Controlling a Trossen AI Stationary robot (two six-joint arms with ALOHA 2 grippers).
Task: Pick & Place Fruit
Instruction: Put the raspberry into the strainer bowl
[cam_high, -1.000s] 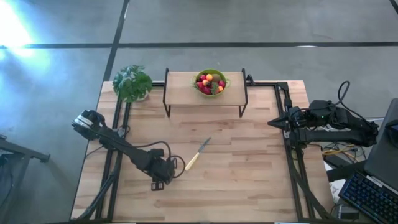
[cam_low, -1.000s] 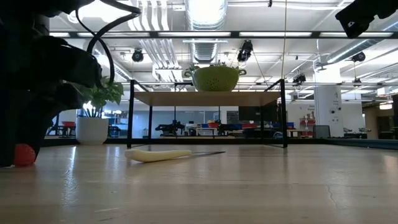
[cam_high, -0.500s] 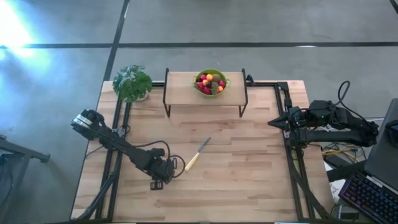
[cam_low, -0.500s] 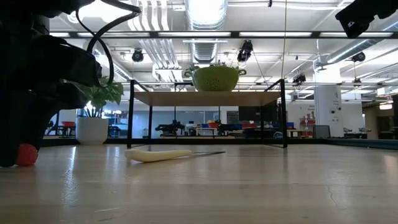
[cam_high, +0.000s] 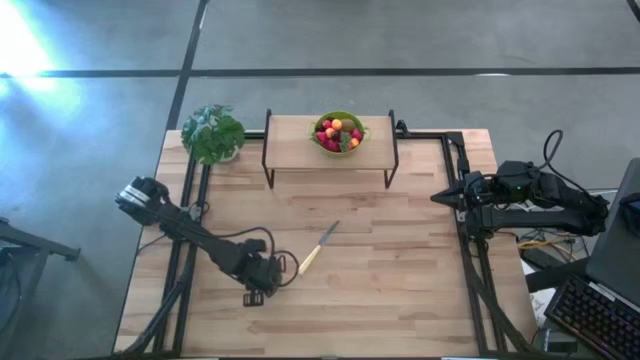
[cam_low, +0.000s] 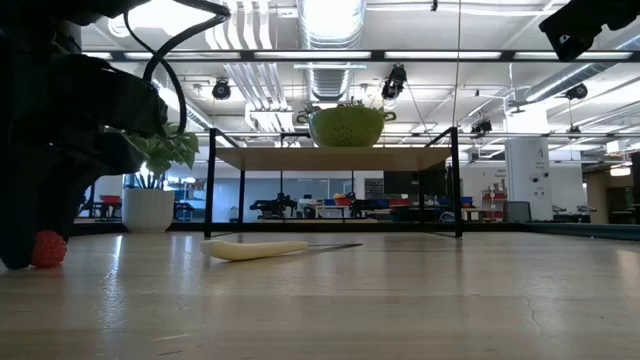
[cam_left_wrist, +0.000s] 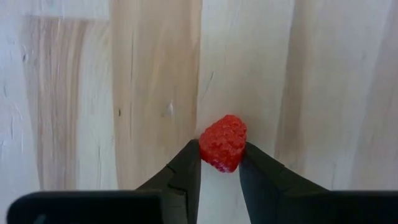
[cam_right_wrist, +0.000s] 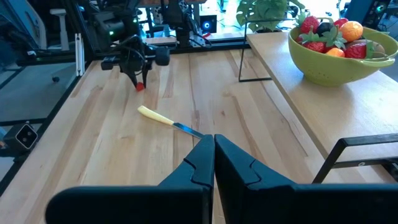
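A small red strawberry (cam_left_wrist: 222, 143) sits on the wooden table near its front left, between the fingertips of my left gripper (cam_left_wrist: 221, 150), which points down and is shut on it. In the low view the same strawberry (cam_low: 48, 249) shows at the far left, beside a dark finger. More fruit lies piled in a green bowl (cam_high: 339, 133) on a raised shelf (cam_high: 295, 150) at the table's far edge. My right gripper (cam_right_wrist: 214, 149) is shut and holds nothing. It waits high at the table's right edge (cam_high: 437, 198). My left gripper pinches the strawberry by its two opposite sides (cam_left_wrist: 207, 148) between its two fingertips. The fingers come from above, pointing down. The low view shows the strawberry's underside (cam_low: 48, 263) down on the table top.
A knife (cam_high: 317, 248) with a pale handle lies in the middle of the table, just right of my left gripper. A potted green plant (cam_high: 212, 132) stands at the far left corner. The shelf has black metal legs (cam_high: 268, 170).
In the low view the dark finger beside the strawberry has come inward. The strawberry has shifted a little toward the table's right and is still on the table top. The left arm itself has stayed in place.
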